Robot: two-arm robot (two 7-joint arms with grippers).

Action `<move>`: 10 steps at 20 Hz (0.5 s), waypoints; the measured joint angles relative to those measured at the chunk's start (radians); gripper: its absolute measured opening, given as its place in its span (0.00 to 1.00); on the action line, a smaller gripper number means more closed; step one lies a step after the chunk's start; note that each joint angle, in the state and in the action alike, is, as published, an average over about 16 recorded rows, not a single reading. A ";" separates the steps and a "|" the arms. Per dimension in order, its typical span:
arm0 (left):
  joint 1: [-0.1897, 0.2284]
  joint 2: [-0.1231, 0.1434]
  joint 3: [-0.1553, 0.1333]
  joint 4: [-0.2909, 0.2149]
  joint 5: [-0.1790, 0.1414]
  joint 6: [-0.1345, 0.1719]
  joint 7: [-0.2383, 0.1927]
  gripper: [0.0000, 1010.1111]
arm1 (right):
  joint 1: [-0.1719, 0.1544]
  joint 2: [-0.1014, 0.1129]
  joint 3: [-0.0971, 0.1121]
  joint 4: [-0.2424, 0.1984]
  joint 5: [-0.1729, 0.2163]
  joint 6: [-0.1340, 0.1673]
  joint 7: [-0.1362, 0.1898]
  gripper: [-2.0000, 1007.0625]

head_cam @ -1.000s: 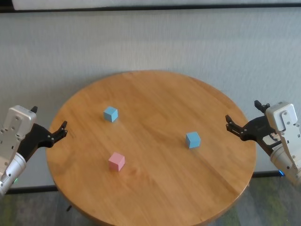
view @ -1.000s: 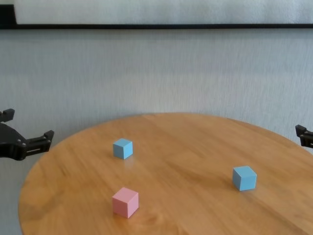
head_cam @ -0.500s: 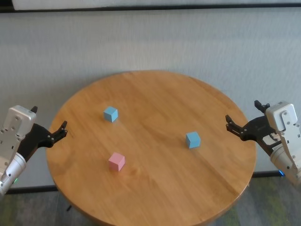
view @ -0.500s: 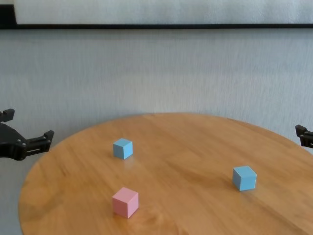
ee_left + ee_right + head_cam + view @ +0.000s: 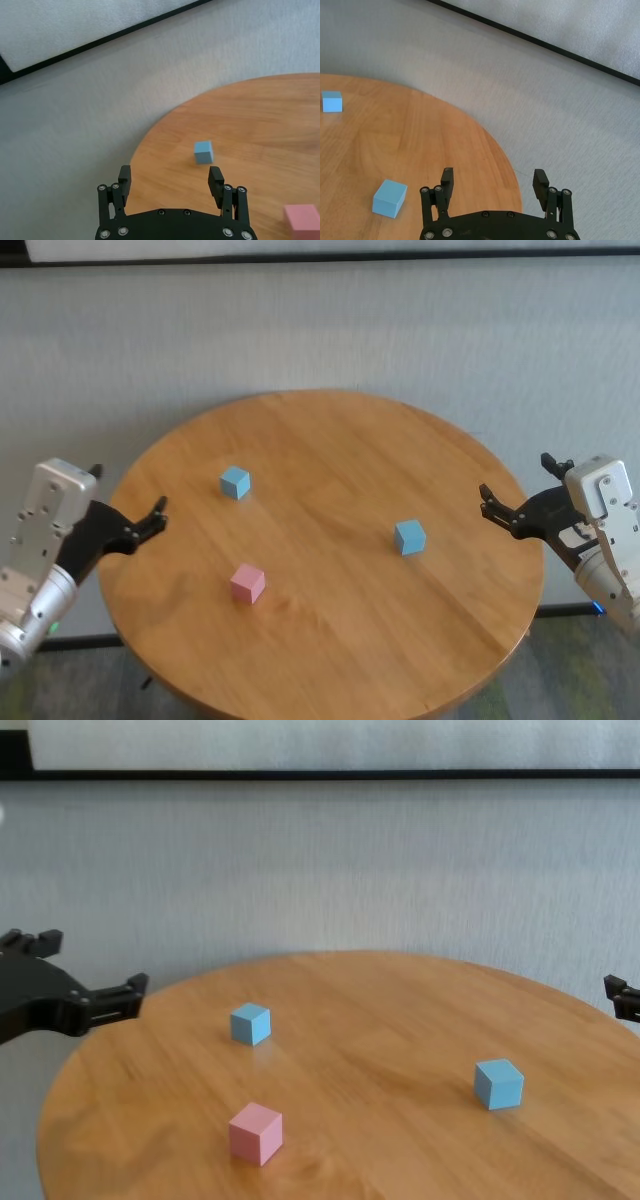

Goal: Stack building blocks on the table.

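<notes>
Three building blocks stand apart on the round wooden table (image 5: 340, 440). A pale pink cube (image 5: 247, 583) is near the front left, one light blue cube (image 5: 235, 481) is behind it, and the other light blue cube (image 5: 409, 536) is at the right. My left gripper (image 5: 127, 492) is open and empty above the table's left edge, pointing towards the left blue cube (image 5: 203, 151), with the pink cube (image 5: 301, 222) off to its side. My right gripper (image 5: 517, 480) is open and empty at the table's right edge, near the right blue cube (image 5: 389, 198).
A pale grey wall with a dark strip (image 5: 320, 257) rises behind the table. Grey floor shows around the table's rim (image 5: 330, 708). The cubes stand well apart, with bare wood between them.
My left gripper has moved inward towards the table's left edge and a little up. The right gripper and the three cubes have not moved.
</notes>
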 joint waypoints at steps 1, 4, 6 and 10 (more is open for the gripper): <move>0.004 -0.003 0.001 -0.015 0.001 0.012 0.000 0.99 | 0.000 0.000 0.000 0.000 0.000 0.000 0.000 0.99; 0.013 -0.019 0.006 -0.053 0.002 0.051 -0.001 0.99 | 0.000 0.000 0.000 0.000 0.000 0.000 0.000 0.99; 0.013 -0.032 0.013 -0.071 0.005 0.080 -0.004 0.99 | 0.000 0.000 0.000 0.000 0.000 0.000 0.000 0.99; 0.004 -0.064 0.031 -0.094 0.012 0.138 -0.013 0.99 | 0.000 0.000 0.000 0.000 0.000 0.000 0.000 0.99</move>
